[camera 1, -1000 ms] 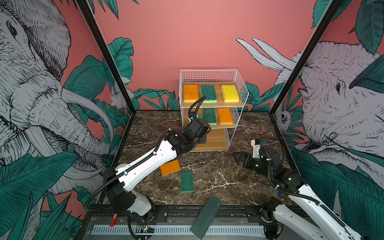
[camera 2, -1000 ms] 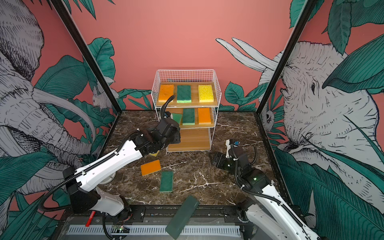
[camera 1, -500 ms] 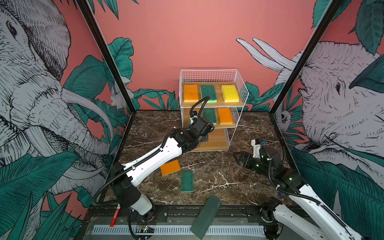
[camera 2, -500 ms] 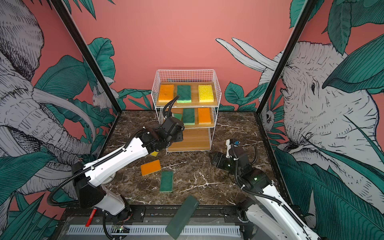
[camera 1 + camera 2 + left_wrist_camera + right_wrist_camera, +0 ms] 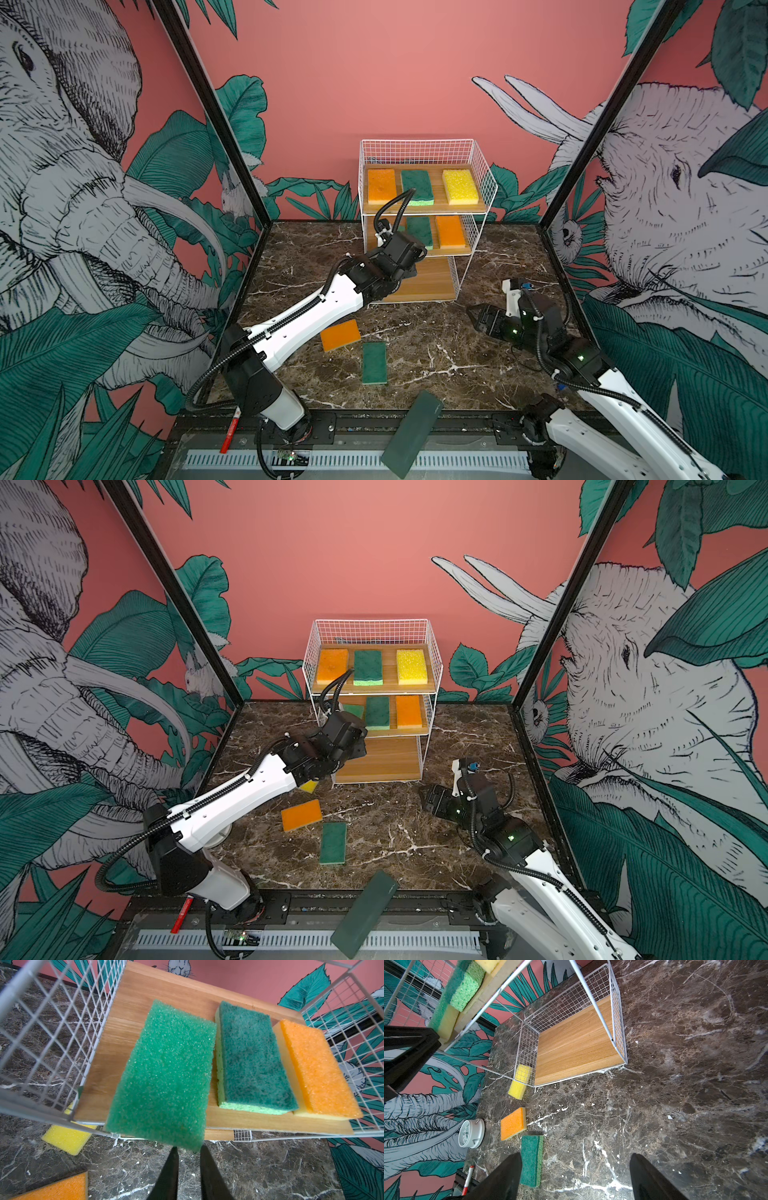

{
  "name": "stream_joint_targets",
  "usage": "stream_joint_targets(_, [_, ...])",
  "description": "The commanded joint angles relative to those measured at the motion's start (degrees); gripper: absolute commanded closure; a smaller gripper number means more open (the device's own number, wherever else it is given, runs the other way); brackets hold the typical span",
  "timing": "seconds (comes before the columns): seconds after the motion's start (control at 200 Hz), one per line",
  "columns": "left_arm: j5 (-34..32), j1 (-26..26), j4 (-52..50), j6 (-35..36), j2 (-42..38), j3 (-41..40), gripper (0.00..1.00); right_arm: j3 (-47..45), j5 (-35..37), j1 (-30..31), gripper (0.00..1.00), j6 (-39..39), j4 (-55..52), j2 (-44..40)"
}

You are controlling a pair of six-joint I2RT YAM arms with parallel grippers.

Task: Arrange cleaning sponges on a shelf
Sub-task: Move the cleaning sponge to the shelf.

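A green sponge [image 5: 166, 1072] is pushed at its front edge by the left fingers [image 5: 170, 1169] on the middle shelf [image 5: 116, 1043]; right fingers [image 5: 504, 1178] are spread, empty.

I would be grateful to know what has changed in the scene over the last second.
The left arm has stretched forward to the shelf; the left gripper now pushes at the front edge of a light green sponge on the middle board's free end, beside the dark green sponge, jaws closing further. The right gripper stayed open and still. The orange sponge and green sponge on the table have not moved.
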Motion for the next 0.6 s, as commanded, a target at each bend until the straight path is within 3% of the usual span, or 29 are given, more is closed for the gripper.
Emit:
stream_joint_targets(0.0, [-0.8, 0.8, 0.6, -2.6, -1.2, -1.6, 0.79, 1.9, 0.1, -0.1, 0.16, -0.4, 0.2, -0.6])
stream_joint_targets(0.595, [1.1, 1.6, 6.6, -2.4, -5.0, -5.1, 0.8, 1.6, 0.2, -0.1, 0.16, -0.3, -0.1, -1.0])
